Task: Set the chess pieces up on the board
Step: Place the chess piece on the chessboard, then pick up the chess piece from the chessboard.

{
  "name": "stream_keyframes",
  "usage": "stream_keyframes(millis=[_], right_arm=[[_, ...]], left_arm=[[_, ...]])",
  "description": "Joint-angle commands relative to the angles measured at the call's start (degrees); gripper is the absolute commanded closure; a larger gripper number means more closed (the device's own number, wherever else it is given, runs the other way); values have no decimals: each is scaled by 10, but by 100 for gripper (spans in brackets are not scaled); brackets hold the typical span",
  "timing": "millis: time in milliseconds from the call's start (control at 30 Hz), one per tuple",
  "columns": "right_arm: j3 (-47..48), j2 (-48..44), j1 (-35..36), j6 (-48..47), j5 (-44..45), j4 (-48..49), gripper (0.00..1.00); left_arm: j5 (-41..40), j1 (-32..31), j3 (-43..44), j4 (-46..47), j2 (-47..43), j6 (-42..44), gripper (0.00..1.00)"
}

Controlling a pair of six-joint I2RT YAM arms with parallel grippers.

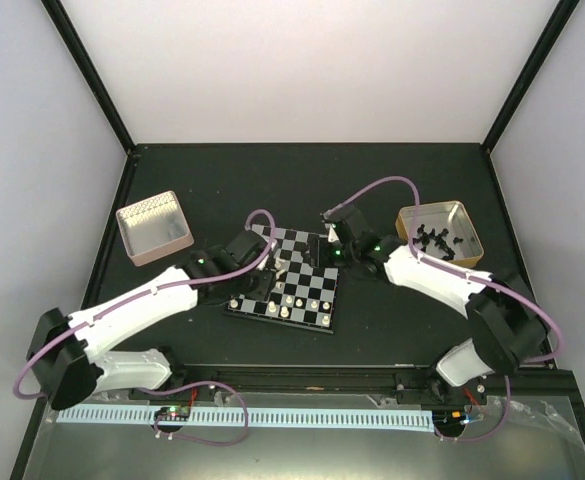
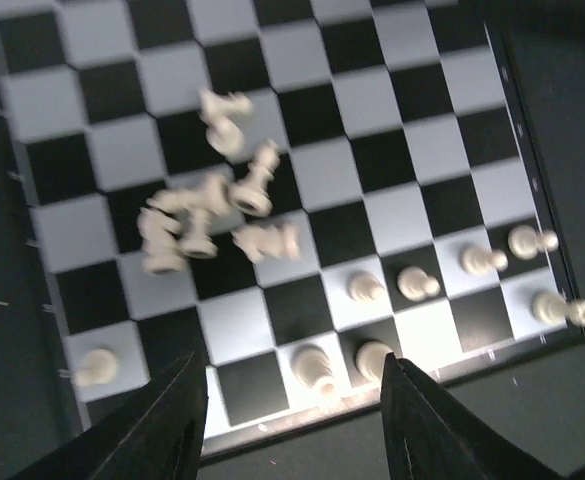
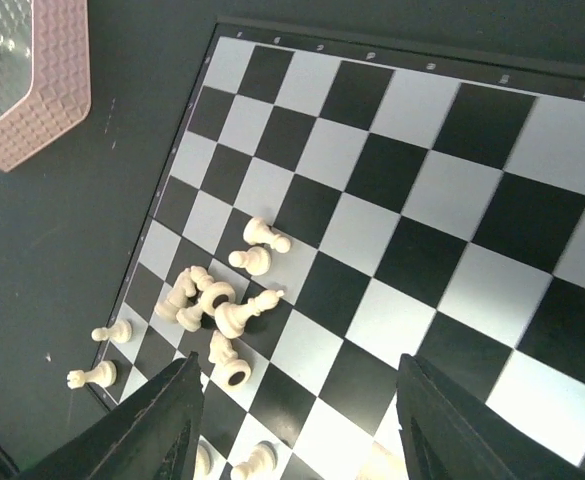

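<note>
A dark table [image 1: 222, 180] is enclosed by plain white walls [image 1: 312, 70] within a black frame. Two white arms are reached inward from the near edge. A pinkish tin [image 1: 154, 227] is set at the left. A tan tin [image 1: 440, 232] at the right is seen to hold black pieces [image 1: 434, 240].

The board [image 1: 292, 280] is laid near the middle of the table, between the two tins and slightly askew to the table's edge.

The left gripper [image 2: 290, 375] is held over the board's near edge. Its fingers [image 2: 157, 425] are spread wide, and nothing is held or touched by them. The right gripper [image 3: 298, 360] is poised over the board from the other side. Its fingers [image 3: 157, 430] are likewise parted widely, and nothing is gripped between them.

The cream-white chess pieces [image 2: 207, 215] are all found on the board. About eight are tumbled together in a loose heap on squares toward the board's left side, most of them lying on their sides. The rest are placed singly, each on its own square, in the two rows nearest the left gripper. Each of these is upright.
</note>
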Motion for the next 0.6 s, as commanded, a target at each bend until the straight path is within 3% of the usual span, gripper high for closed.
stream_keyframes(millis=[0,167,333,567], right_arm=[[57,43,2,-61,-33,-52,47],[104,97,21,-84,-18,-87,48],[165,152,47,-99,21,-126,49],[258,231,85,-123,101,-179,55]], left_arm=[[-107,22,12,35,-54,-24,49],[-171,51,-50,105,-149,-36,41],[-174,82,-127,180,-239,-51,32],[-180,104,-157,157,-306,-59,31]])
